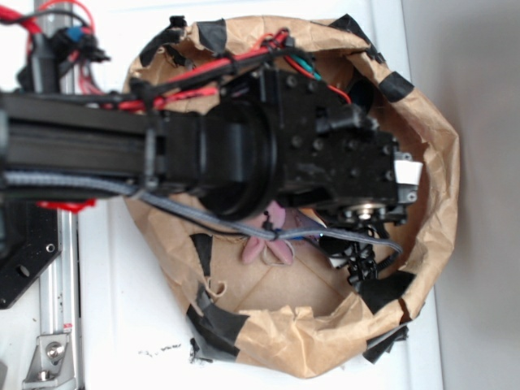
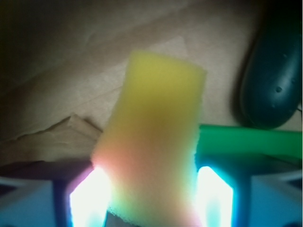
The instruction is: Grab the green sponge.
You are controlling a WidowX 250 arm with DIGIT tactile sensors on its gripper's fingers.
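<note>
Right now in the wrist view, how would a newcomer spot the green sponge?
Start at the big yellow sponge filling the middle, between the lit fingers of the pincer. Just to its right, a flat bright green slab runs to the frame edge. It is matte and straight-edged, unlike the dark glossy cucumber-shaped object above it.

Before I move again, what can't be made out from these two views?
- Green sponge: wrist view, left part behind the yellow sponge.
- Gripper: finger contact lost in glare.
- Dark green object: cut by the frame edge.
- Exterior view: arm hides the bag contents.
</note>
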